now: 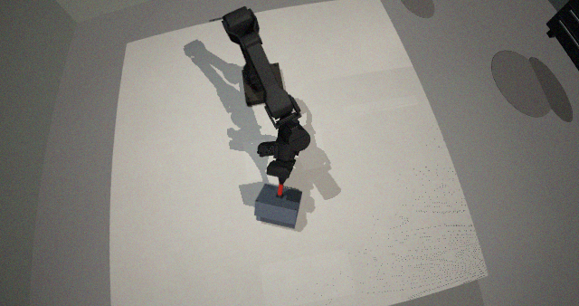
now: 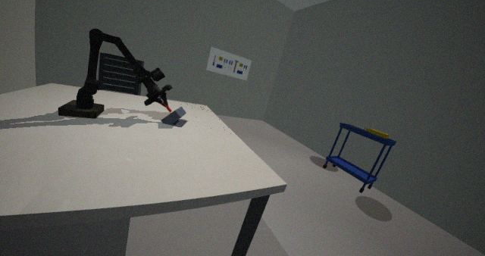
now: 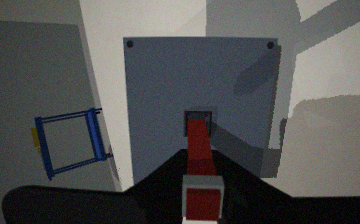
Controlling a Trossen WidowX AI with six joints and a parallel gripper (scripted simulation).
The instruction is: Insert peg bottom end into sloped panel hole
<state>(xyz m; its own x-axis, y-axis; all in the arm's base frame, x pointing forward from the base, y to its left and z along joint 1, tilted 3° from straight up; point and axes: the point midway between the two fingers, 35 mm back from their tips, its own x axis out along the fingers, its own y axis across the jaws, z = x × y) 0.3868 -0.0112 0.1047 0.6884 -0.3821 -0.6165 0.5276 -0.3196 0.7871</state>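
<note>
The red square-sided peg [image 1: 280,189] [image 2: 167,106] [image 3: 199,145] is held tilted in my gripper [image 1: 282,180] [image 2: 164,101] [image 3: 198,157], which is shut on it. The blue-grey sloped panel [image 1: 267,196] [image 2: 173,117] [image 3: 156,90] lies just beyond the fingertips. Its square hole [image 3: 199,115] has a dark rim. In the wrist view the peg's bottom end overlaps the hole's opening, inside its outline, and the sides of peg and hole look roughly parallel. The peg hides the lower part of the hole. How deep the end sits, if it is in at all, I cannot tell.
The panel block stands on the pale table [image 1: 181,234] [image 2: 132,165], with arm shadows across and beside it. Two dark screw heads mark the panel's far corners in the wrist view. A blue cart [image 2: 364,135] [image 3: 98,135] stands on the floor beyond the table.
</note>
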